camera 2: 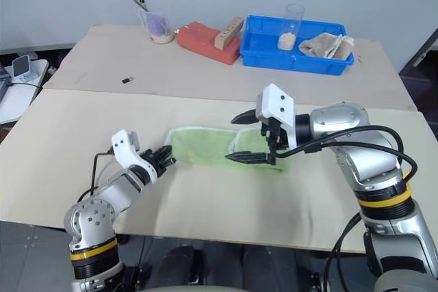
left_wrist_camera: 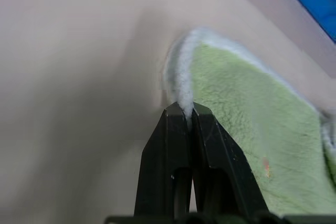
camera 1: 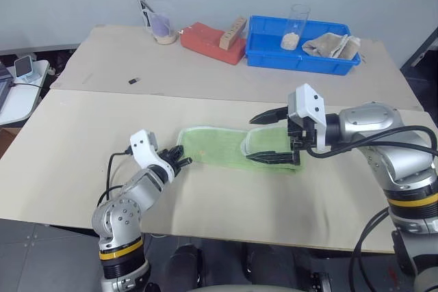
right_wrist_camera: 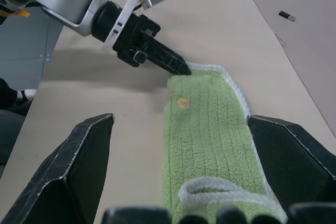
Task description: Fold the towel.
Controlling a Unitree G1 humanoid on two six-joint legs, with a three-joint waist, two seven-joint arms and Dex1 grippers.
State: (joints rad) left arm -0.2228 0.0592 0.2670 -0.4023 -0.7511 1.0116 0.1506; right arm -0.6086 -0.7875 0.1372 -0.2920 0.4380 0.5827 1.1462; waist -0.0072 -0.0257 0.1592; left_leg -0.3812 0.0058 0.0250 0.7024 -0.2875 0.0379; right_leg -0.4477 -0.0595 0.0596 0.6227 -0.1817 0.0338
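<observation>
The towel (camera 1: 219,147) lies as a long lime-green strip with white edging on the near table. Its right end is folded back onto itself into a small flap (camera 1: 263,143). My left gripper (camera 1: 185,163) is shut on the towel's left end, and in the left wrist view its fingertips (left_wrist_camera: 178,113) pinch the white edging (left_wrist_camera: 181,77). My right gripper (camera 1: 249,139) hovers open over the folded right end, one finger above the other, with nothing between them. The right wrist view looks along the towel (right_wrist_camera: 207,129) to the left gripper (right_wrist_camera: 181,70) at its far corner.
At the back of the far table stand a blue tray (camera 1: 301,64) holding a clear cup (camera 1: 295,27) and a beige rag (camera 1: 332,46), a red block (camera 1: 209,42) and a plastic cup (camera 1: 163,27). A small black object (camera 1: 134,81) lies there too.
</observation>
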